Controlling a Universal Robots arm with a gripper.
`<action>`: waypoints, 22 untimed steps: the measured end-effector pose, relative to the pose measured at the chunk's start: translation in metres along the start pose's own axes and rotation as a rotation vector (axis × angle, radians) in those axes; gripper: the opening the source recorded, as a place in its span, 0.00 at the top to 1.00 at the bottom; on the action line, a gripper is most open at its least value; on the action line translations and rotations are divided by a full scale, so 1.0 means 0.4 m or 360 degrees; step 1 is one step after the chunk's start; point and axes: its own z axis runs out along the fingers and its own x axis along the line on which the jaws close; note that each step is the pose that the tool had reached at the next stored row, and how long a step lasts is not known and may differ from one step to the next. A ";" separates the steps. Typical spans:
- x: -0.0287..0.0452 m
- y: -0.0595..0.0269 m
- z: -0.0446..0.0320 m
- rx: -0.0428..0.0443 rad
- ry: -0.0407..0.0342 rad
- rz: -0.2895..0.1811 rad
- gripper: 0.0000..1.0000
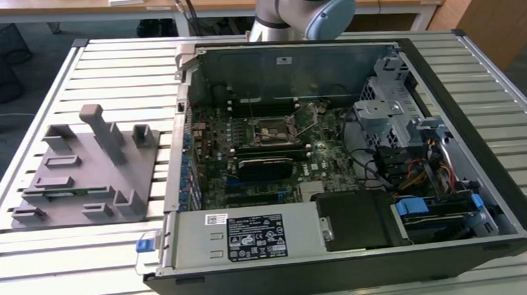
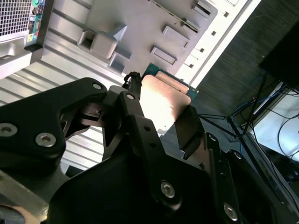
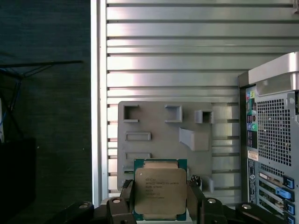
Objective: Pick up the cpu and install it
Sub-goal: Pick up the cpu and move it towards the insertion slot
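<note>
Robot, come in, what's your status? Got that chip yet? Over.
Status: gripper shut on the cpu. Chip held clear above the grey fixture. Computer case open beside it; nothing seen blocking.

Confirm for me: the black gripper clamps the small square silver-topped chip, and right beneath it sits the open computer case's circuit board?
Not quite. The black gripper does clamp the small square silver-topped chip, but beneath it sits the grey plastic fixture plate, on the slatted metal table beside the computer case. The first wrist view shows this.
</note>
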 end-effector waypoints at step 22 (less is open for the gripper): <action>-0.120 0.004 0.004 0.0000 0.0000 0.0000 0.46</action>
